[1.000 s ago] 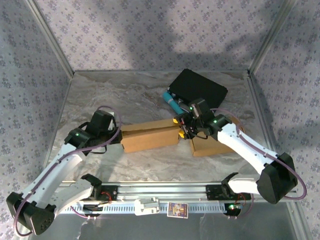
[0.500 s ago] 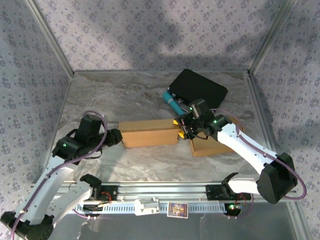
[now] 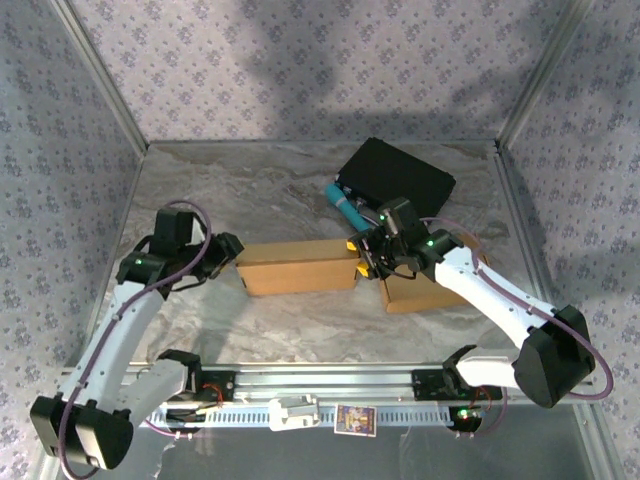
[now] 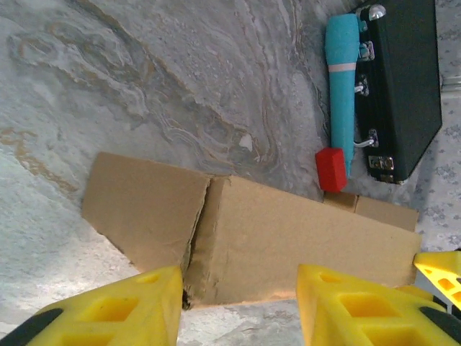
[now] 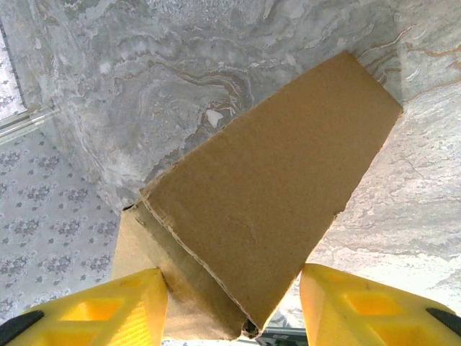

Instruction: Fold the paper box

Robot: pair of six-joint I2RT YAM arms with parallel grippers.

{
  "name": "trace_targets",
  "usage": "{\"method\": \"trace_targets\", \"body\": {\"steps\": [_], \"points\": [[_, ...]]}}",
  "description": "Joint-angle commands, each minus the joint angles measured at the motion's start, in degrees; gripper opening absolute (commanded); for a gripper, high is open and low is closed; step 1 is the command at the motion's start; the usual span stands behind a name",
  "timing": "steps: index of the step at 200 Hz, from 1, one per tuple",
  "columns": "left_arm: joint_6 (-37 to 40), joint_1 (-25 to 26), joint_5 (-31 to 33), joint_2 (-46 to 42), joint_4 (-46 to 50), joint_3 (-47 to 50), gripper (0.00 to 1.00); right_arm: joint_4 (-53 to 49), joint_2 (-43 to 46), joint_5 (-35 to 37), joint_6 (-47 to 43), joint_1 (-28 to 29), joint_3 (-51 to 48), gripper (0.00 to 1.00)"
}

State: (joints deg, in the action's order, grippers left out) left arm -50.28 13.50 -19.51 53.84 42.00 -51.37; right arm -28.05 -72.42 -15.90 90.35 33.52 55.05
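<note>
Paper box point(image 3: 298, 266), one end between right fingers point(image 5: 94, 306) (left fingers point(image 4: 108, 310) beside other)

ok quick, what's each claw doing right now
left claw: open, holding nothing
right claw: straddles the paper box end, grip cannot be told

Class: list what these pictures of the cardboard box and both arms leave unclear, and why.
- Top view: the box's right end, hidden under the right arm.
- Right wrist view: whether the jaws pinch the box; the fingers, in front of the box, hide any contact.
- Top view: the small printed card, too small to read.
</note>
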Motion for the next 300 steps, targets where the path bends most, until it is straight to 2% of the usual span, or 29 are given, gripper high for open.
{"method": "trace_targets", "body": {"steps": [1, 44, 106, 135, 150, 160, 195, 245, 272, 300], "points": [[0.1, -0.3, -2.7, 0.2, -0.6, 2.2, 0.40, -7.3, -1.9, 0.9, -0.6, -0.2, -1.9, 0.51], [1.1, -0.3, -3.0, -0.6, 0.0, 7.9, 0.27, -8.5, -2.4, 0.3, -1.1, -0.2, -1.7, 0.51], [0.8, 0.1, -3.0, -2.9, 1.3, 9.2, 0.24, -10.4, -3.1, -0.7, -4.7, -0.6, 0.2, 0.50], [0.7, 0.4, -1.7, -4.5, 3.4, 8.2, 0.24, -10.7, -3.6, -3.4, -9.5, -0.7, 0.6, 0.50], [0.8, 0.9, -1.0, -4.5, 3.9, 7.7, 0.18, -10.4, -3.2, -4.9, -12.5, -0.6, 0.6, 0.50], [0.4, 1.5, -0.4, -4.7, 3.4, 7.7, 0.15, -9.9, -2.9, -6.0, -15.1, -0.6, 0.7, 0.49], [-0.8, 5.0, 2.4, -6.7, 3.8, 8.3, 0.14, -12.2, -0.9, -7.6, -24.0, -0.5, 0.8, 0.47], [-6.7, 9.0, 3.8, -17.3, 5.7, 15.5, 0.14, -15.8, 4.9, -8.2, -39.2, 1.1, -3.3, 0.45], [-11.8, 12.2, 4.6, -21.4, 6.0, 20.0, 0.14, -16.5, 8.1, -8.8, -41.8, 1.5, -8.1, 0.45], [-14.5, 15.0, 6.8, -22.0, 5.3, 22.4, 0.14, -14.0, 8.5, -8.9, -42.2, 1.6, -11.2, 0.45]]}}
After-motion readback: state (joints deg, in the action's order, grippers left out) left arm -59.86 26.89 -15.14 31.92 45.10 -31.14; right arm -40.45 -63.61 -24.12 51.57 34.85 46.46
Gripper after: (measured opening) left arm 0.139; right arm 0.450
